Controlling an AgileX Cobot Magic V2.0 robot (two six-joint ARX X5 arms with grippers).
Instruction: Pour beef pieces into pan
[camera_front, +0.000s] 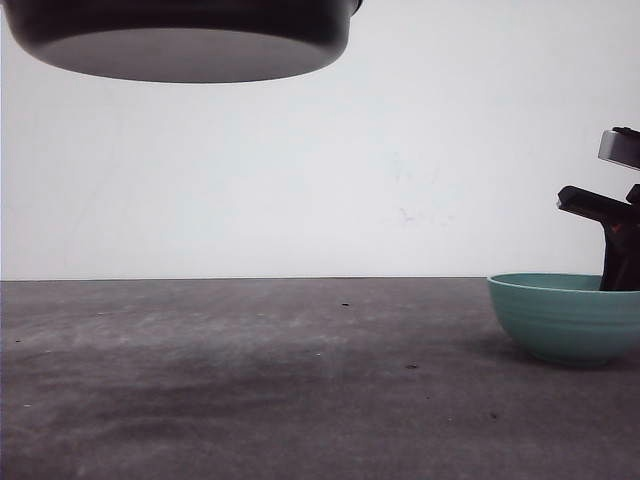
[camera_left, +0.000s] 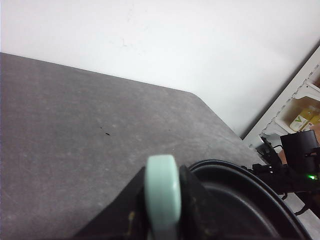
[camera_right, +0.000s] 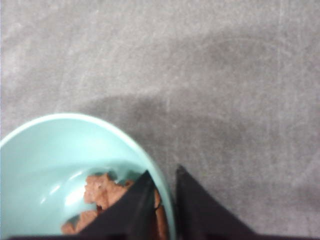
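The black pan hangs high at the upper left of the front view, its underside facing the camera. My left gripper is shut on its mint-green handle, with the pan's rim beside it. The beef pieces lie in the bottom of a teal bowl that stands on the table at the right. My right gripper straddles the bowl's rim, one finger inside and one outside, shut on it. It also shows above the bowl as the right gripper.
The grey table stretches wide between the raised pan and the bowl, with a white wall behind it. In the left wrist view the table's far edge and some shelving lie beyond the pan.
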